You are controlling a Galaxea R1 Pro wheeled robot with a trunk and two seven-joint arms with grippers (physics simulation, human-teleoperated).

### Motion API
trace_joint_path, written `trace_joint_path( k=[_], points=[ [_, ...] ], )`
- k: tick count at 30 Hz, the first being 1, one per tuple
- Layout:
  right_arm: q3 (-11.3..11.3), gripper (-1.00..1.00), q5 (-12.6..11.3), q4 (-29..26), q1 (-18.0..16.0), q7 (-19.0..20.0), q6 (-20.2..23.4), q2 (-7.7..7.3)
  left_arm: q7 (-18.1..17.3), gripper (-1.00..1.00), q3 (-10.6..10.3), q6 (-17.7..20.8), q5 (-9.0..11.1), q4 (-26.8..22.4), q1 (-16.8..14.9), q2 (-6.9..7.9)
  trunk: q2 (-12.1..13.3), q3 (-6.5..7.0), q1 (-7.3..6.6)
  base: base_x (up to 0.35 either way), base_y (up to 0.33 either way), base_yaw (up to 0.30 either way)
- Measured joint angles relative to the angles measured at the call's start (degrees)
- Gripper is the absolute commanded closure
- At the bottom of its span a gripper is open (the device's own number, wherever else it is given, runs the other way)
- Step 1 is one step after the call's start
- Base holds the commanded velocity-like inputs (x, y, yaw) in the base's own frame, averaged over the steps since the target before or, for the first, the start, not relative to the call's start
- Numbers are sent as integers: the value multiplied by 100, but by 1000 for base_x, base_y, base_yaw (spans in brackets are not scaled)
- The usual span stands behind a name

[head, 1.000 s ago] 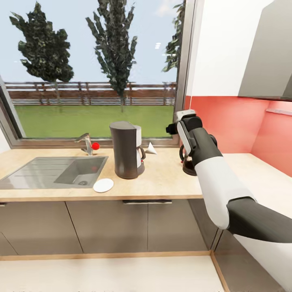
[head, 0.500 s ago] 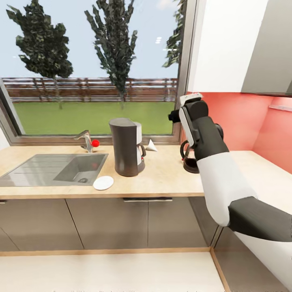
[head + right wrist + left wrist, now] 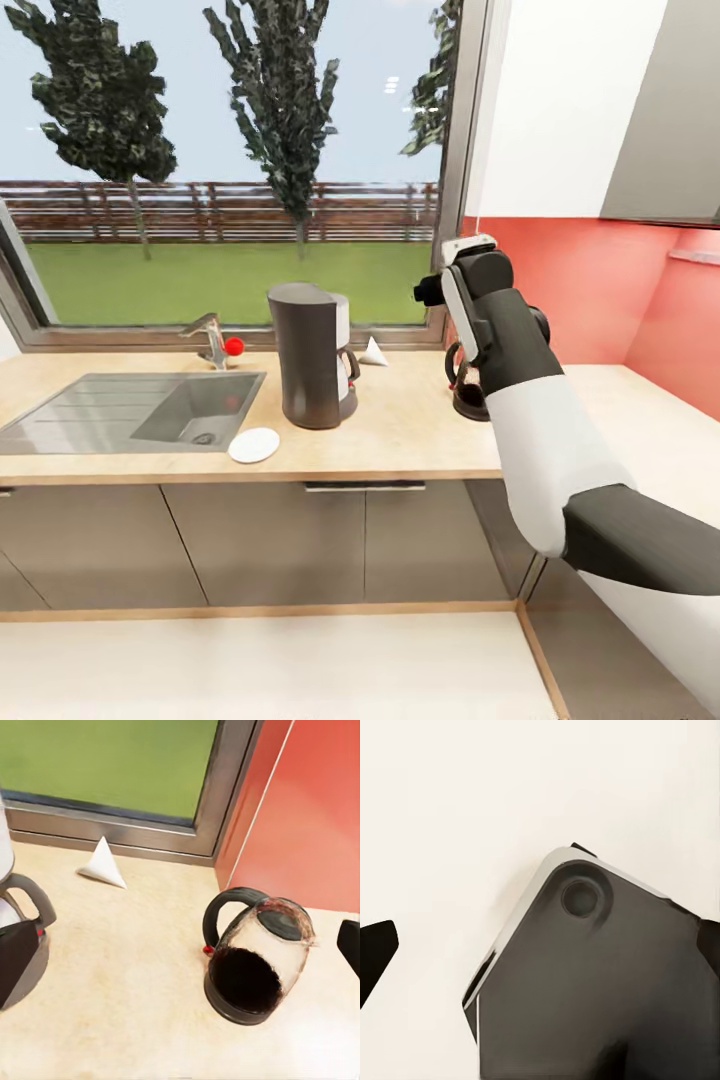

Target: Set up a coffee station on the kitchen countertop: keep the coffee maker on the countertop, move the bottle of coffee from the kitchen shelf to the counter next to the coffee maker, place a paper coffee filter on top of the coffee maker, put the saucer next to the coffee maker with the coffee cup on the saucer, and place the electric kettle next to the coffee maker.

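electric kettle [image 3: 259, 964] stands near the countertop's [image 3: 400, 440] back edge by the red wall (right arm [image 3: 500, 340] above it); whether either gripper is parted, i cannot tell.

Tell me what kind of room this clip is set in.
A simulated home kitchen, most likely: a wood-look countertop with an inset steel sink under a garden window, a coffee maker, and a glass electric kettle by a red wall.
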Motion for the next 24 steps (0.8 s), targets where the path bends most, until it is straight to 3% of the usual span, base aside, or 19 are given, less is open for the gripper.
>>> trace_joint_path(
  k=[4, 7, 21, 24],
  points=[
    [-269, -100, -1, 50, 1, 1, 0, 0, 0, -100, -7, 0, -10, 1, 0, -29, 0, -38, 0, 0, 0, 0],
    [-332, -100, 6, 81, -2, -3, 0, 0, 0, -100, -8, 0, -13, 2, 0, -35, 0, -66, 0, 0, 0, 0],
    [-339, -100, 73, 389, 1, -26, 0, 0, -8, -100, -13, -8, -14, 2, -1, -51, 0, -198, 0, 0, 0, 0],
    [-251, -100, 83, 48, 1, 6, 0, 0, -8, -100, -13, -9, -15, 2, 0, -58, -1, -214, 0, 0, 0, -22]
  ],
)
